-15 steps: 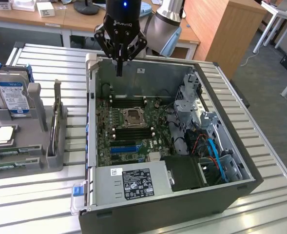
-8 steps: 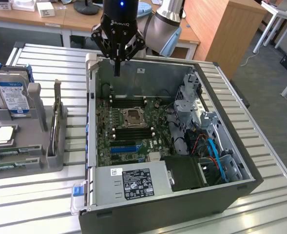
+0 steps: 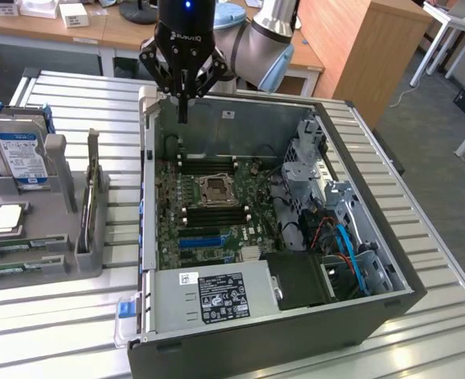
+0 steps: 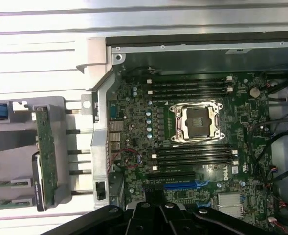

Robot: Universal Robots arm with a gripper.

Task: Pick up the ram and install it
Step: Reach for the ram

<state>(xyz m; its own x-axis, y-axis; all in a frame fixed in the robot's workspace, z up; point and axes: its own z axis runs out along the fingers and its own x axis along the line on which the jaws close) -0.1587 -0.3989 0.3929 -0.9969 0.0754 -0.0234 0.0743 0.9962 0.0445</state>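
From where I stand, the gripper (image 3: 183, 115) hangs above the far corner of the open computer case (image 3: 390, 237), on the exterior view's left, its fingers pinched together on nothing. The ram (image 4: 47, 147) is well apart from it, standing on edge in the grey holder (image 3: 58, 197) that sits on the slatted bench (image 3: 58, 324) just beside the case, on that same side. In the holder there is also a hard drive (image 3: 19, 154) with a blue label, upright at the far end, and a square silver processor (image 3: 3, 219) lying flat nearer to me. Inside the case the motherboard (image 3: 252, 213) lies flat, with the processor socket (image 3: 216, 189) open (bare, as far as I can see) and dark memory slots (image 3: 208, 164) on either side. The power supply (image 3: 216, 296) fills the near edge.
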